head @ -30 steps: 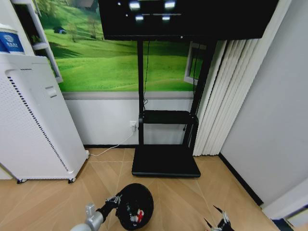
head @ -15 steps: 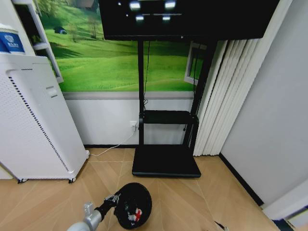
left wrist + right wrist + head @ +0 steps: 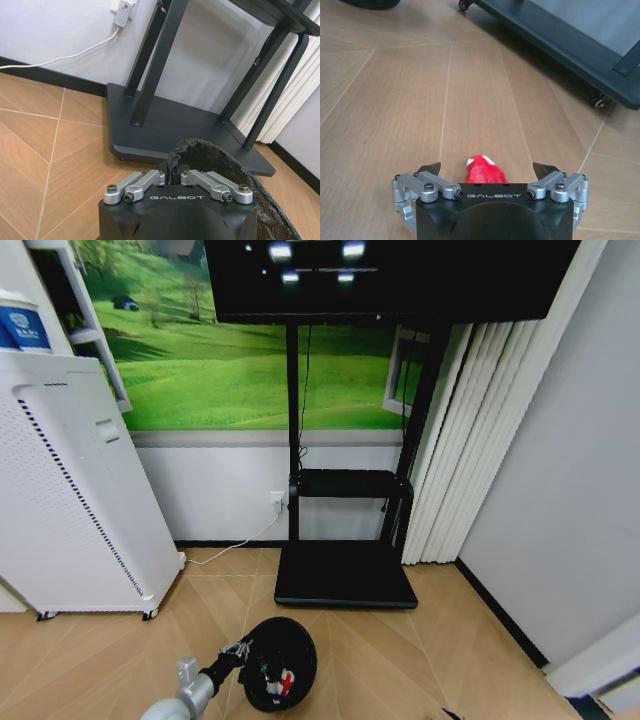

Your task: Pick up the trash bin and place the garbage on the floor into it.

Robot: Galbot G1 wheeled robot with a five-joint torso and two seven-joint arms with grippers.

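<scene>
From the head camera we see our left tool pinching the rim of the trash bin, which we hold just above the floor, in front of the black TV stand. The bin has stayed in about the same place over the last second, and a red-and-white wrapper shows inside it, so we judge one piece already collected. Our right tool has dropped out of this view's bottom edge, where it showed a second ago.

From the left wrist camera, the left tool is pressed together on the bin's mesh rim, with the stand's base close beyond it.

From the right wrist camera, the right tool is spread wide and low over the floor, a red piece of litter lying between its fingers, short of the stand's wheeled base. We take the drop as a reach for this piece; it is not yet gripped.
</scene>
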